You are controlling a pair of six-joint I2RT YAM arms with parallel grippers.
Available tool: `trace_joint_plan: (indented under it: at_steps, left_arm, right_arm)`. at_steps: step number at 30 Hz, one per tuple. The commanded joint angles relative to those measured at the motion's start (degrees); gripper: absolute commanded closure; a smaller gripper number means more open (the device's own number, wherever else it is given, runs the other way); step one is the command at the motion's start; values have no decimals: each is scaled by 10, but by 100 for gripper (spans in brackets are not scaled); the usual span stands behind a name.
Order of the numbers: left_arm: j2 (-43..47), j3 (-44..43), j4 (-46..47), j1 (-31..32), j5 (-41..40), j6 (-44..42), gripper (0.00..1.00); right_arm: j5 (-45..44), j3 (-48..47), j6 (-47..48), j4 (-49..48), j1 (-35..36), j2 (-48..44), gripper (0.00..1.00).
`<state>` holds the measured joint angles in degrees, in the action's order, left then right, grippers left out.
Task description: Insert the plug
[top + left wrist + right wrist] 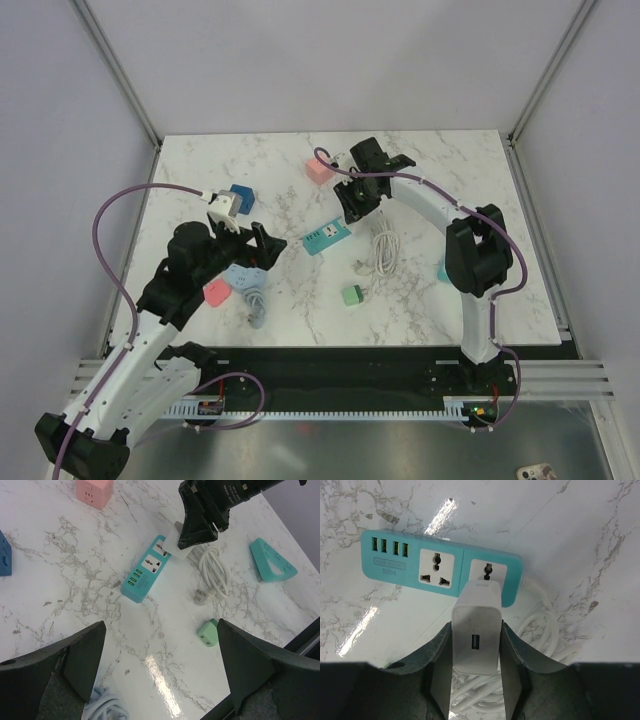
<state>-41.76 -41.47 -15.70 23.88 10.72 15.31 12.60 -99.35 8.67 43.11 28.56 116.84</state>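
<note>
Right gripper [476, 647] clenched on white USB charger [479, 597], centre frame, above teal power strip [390, 565]. Risk: misaligned pins shove the strip sideways.

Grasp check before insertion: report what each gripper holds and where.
Right gripper clamps the white charger by its two side faces, near the USB-port end. Left gripper is open, holding nothing.

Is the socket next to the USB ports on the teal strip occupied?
No, that socket shows bare holes; the white charger in the right gripper sits over the other socket.
</note>
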Motion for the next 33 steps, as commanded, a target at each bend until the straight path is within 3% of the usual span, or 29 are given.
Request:
trace_joint_plan:
  at_steps: [1, 13, 26, 33]
  left_arm:
    - [-2, 4, 23, 0, 17, -18, 0]
    - [-2, 3, 24, 0, 17, -19, 0]
    - [3, 3, 24, 0, 11, -20, 0]
    - [8, 4, 23, 1, 7, -21, 0]
  right_arm:
    - [18, -14, 1, -3, -1, 0, 100]
    - [1, -1, -1, -5, -7, 13, 100]
    - [-40, 76, -47, -58, -7, 0, 100]
    - [-48, 21, -46, -22, -5, 31, 100]
